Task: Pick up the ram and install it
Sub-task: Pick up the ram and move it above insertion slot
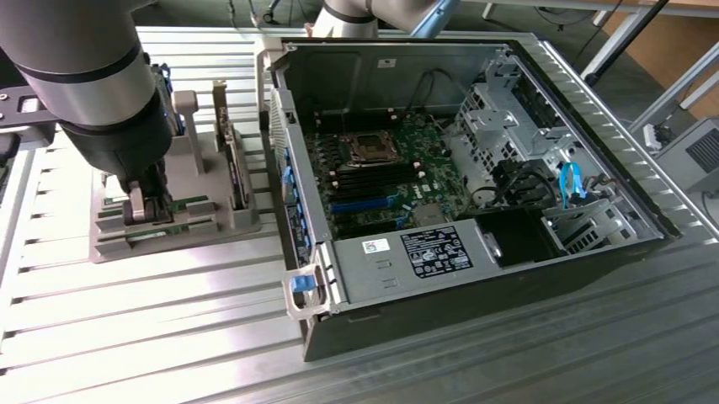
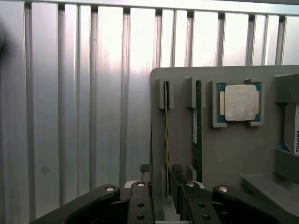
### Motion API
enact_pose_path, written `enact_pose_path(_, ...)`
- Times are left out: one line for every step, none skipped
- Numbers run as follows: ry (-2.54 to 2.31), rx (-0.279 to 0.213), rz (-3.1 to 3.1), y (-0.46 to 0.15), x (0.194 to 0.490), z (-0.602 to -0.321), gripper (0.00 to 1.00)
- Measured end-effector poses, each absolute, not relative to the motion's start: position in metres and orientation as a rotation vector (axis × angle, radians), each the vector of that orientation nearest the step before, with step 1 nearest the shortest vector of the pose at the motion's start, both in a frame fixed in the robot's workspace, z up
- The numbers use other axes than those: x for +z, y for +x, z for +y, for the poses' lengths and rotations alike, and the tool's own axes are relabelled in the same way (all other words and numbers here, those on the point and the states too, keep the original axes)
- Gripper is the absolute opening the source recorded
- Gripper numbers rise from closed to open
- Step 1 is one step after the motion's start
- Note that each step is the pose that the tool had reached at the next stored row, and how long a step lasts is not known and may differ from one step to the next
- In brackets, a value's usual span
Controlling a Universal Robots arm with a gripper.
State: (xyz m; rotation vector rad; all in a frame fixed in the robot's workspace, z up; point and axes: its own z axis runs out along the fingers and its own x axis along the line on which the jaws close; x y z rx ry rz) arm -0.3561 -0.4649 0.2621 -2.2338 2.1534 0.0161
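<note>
One ribbed metal counter [image 1: 135, 337] lies beneath the jaws. An open computer case [image 1: 450, 168] sits well apart from them, toward the exterior view's right. Directly under the jaws is a grey holder [image 2: 229, 154]. The ram [image 2: 166, 121] stands on edge in a holder slot, between the two black fingers [image 2: 178, 171], which sit apart, not visibly clamping it. A second green stick [image 2: 198, 121] stands just outside one finger, and a square processor chip [image 2: 240, 102] lies beyond that.
</note>
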Motion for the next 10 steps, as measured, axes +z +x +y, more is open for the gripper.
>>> enact_pose_path(-2.234, 0.016, 2.153, -0.357, 0.260, -0.465, 0.29)
enact_pose_path(-2.234, 0.016, 2.154, -0.357, 0.258, -0.465, 0.29)
enact_pose_path(-2.234, 0.016, 2.153, -0.358, 0.257, -0.465, 0.29)
enact_pose_path(-2.234, 0.016, 2.153, -0.359, 0.255, -0.465, 0.29)
enact_pose_path(-2.234, 0.016, 2.153, -0.360, 0.254, -0.465, 0.29)
enact_pose_path(-2.234, 0.016, 2.153, -0.360, 0.253, -0.465, 0.29)
enact_pose_path(-2.234, 0.016, 2.153, -0.361, 0.251, -0.465, 0.29)
enact_pose_path(-2.234, 0.016, 2.153, -0.361, 0.249, -0.465, 0.29)
enact_pose_path(-2.234, 0.016, 2.153, -0.362, 0.247, -0.465, 0.29)
enact_pose_path(-2.234, 0.016, 2.153, -0.362, 0.244, -0.465, 0.29)
